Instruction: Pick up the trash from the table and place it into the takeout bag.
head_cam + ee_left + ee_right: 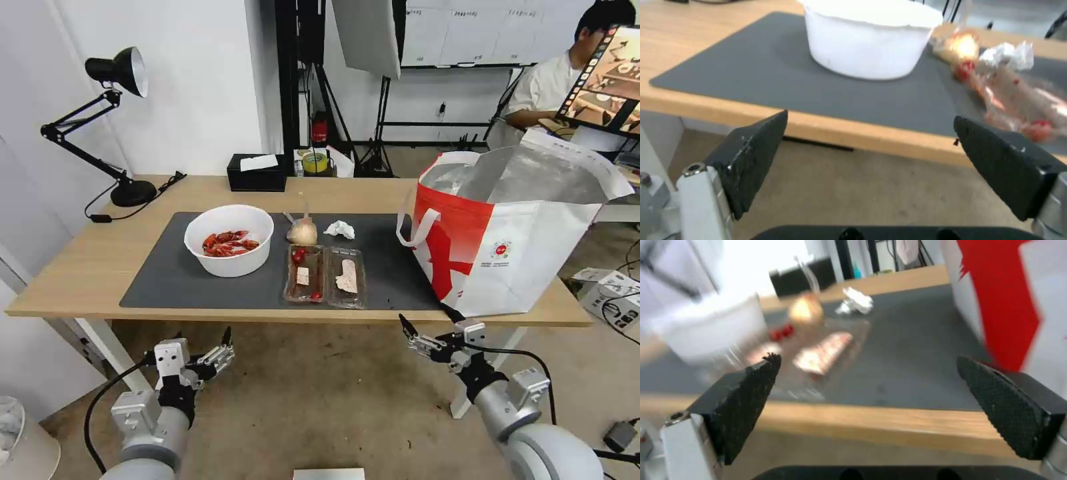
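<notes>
Below the table (87, 267) edge, both pincers gape: left pincer (224, 345), right pincer (421, 328).

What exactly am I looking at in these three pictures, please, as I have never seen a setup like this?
This is a two-armed wheeled robot facing a table. One picture comes from its head; the other two come from cameras on its wrists, looking past each tool's black fingers. The left tool and right tool hang open in front of the table's near edge, holding nothing. On the dark grey mat lie a white bowl of crayfish shells, a clear plastic tray with food scraps, a knotted plastic bag and a crumpled tissue. A red-and-white takeout bag stands open on the robot's right.
</notes>
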{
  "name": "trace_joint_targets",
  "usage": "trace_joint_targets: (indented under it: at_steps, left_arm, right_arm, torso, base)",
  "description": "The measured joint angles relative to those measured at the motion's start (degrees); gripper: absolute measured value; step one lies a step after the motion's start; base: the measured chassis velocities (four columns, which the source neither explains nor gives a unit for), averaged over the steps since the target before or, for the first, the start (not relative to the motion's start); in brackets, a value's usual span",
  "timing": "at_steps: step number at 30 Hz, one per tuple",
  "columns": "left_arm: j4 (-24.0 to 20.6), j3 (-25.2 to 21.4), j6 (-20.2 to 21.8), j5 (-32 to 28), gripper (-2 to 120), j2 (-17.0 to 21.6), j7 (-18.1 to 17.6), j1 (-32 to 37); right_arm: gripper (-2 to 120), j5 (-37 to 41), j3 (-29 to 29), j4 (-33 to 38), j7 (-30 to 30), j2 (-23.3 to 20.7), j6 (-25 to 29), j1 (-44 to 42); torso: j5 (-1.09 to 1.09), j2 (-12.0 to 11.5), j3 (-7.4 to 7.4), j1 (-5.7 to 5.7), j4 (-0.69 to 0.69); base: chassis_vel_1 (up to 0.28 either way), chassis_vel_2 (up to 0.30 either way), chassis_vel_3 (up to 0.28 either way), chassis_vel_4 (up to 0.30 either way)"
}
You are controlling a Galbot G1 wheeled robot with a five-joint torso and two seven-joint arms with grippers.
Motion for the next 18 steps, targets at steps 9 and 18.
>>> trace_joint_targets:
  at_steps: [9,18]
  left_arm:
    - [0.05,-0.49,-1.95,0.30,100,-0.17,0.72,0.92]
    - [-0.30,-1.10,-2.02,2.91,100,-0.77,1.08,2.85]
  right_arm:
    - [100,33.15,-8.11,3.91,14.43,-0.12,-1.76,6.48]
    - [100,50.65,-15.58,3.33,31.66,4.24,1.40,13.79]
  torso:
    - [-0.01,0.00,0.00,0.00,0.01]
    - [-0.01,0.00,0.00,-0.01,0.01]
  base:
    - [0.000,0.000,0.000,0.000]
    - [0.000,0.000,0.000,0.000]
